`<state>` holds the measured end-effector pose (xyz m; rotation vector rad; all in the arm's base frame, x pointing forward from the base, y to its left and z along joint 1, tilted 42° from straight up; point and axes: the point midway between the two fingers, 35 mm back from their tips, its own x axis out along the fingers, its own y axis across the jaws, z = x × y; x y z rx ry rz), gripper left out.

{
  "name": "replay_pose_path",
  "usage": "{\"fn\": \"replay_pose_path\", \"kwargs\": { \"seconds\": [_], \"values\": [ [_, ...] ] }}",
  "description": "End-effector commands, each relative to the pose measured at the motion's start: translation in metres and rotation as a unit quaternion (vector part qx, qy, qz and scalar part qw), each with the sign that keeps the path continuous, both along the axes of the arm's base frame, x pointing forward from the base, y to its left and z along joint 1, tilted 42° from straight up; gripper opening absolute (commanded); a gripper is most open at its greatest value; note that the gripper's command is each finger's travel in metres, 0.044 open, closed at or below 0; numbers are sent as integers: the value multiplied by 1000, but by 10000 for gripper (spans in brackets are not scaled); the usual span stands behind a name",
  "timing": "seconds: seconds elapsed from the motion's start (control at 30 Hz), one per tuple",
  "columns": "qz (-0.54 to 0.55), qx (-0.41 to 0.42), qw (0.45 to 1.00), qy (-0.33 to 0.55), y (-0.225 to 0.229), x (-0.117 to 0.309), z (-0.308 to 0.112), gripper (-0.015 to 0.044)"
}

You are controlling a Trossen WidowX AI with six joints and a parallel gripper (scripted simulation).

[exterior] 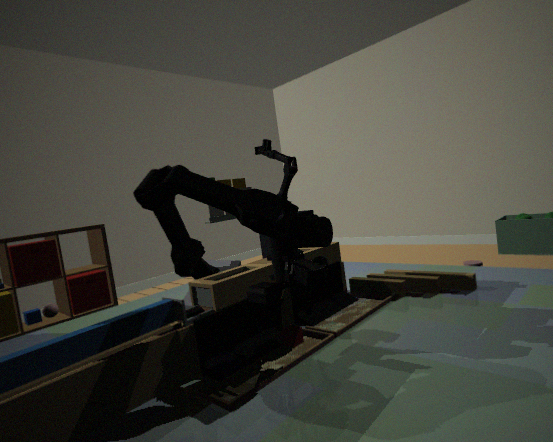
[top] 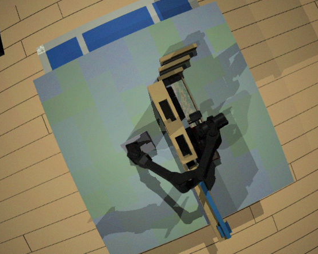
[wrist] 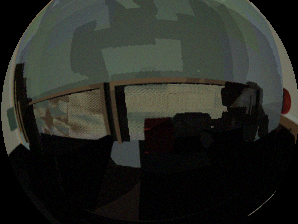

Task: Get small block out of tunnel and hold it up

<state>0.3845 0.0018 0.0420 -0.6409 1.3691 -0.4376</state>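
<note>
black gripper (top: 197, 135) (exterior: 284, 315) held fingers apart with nothing gripped, kinda mid-frame down low, red block (exterior: 296, 337) (wrist: 158, 136) left low beside tan slotted housing (top: 173, 126) (exterior: 237, 291), bottom centre of the exterior shot

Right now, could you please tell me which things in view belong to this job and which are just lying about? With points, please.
For the job:
- wooden tunnel (top: 171, 126) with slots in its top
- long blue bar (top: 210, 201) (exterior: 82, 340), apparently the handle

Lying about:
- three wooden strips beyond the tunnel's far end
- red-binned shelf unit (exterior: 110, 265)
- green box (exterior: 532, 239)
</note>
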Motion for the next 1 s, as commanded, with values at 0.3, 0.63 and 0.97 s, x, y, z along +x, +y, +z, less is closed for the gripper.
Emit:
{"fn": "replay_pose_path", "kwargs": {
  "seconds": [0.3, 0.63, 0.97],
  "values": [
    [2, -6, 1000, 5, -17, -3, -17, 440],
    [2, -8, 1000, 5, -29, -4, -28, 440],
    [-1, -4, 1000, -1, -26, -1, -25, 230]
  ]
}}
